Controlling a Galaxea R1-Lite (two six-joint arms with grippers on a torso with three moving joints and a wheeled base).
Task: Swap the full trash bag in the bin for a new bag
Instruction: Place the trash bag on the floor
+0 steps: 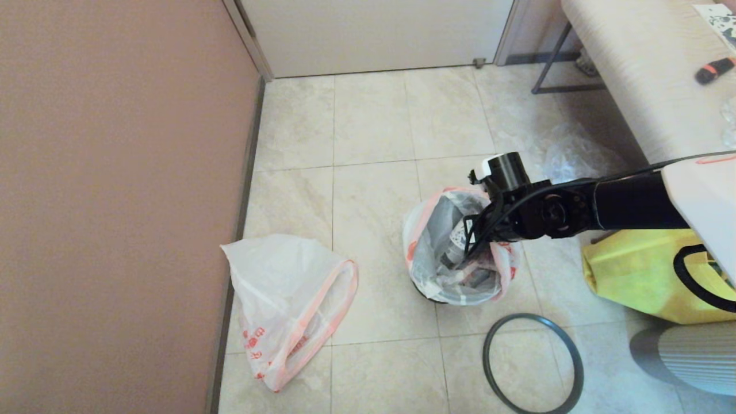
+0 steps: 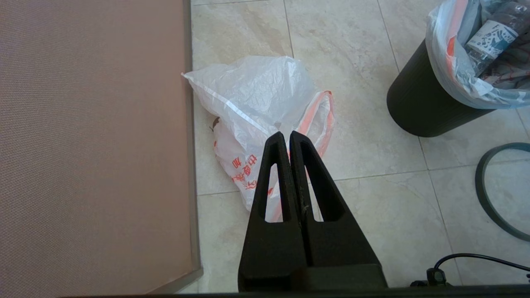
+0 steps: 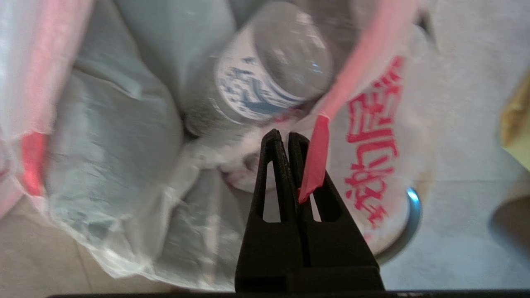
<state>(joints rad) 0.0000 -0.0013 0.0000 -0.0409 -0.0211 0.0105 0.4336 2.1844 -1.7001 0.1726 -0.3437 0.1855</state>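
Bin [image 1: 428, 294] on the tiled floor [image 1: 368, 132], taken as the reference for everything here. Inside it, the full trash bag [image 1: 422, 253], rim folded out over the bin's edge, clear bottle [image 1: 454, 244] with a white and blue label standing among the trash.

Right gripper [image 3: 285, 136] down at the bag's mouth, on the side toward the yellow fabric bag [image 1: 638, 270]. Fingers pressed tight together, tips just in front of the bottle's label. Orange-red handle strip [image 3: 315, 161] draped across one finger; pinched or only lying there, cannot tell.

Dark grey hoop [image 1: 532, 362] flat on the tiles, off the bin, just beside it on the robot's side. New bag [image 1: 287, 305] limp on the floor, well apart from the bin to the left, against the brown wall [image 1: 115, 201].

Left gripper [image 2: 287, 136] parked well left of the bin, held back from the new bag, pointing toward it, fingers closed flat against each other, empty.

Crinkled clear plastic [image 1: 569, 155] beyond the bin, near the bench [image 1: 644, 75].
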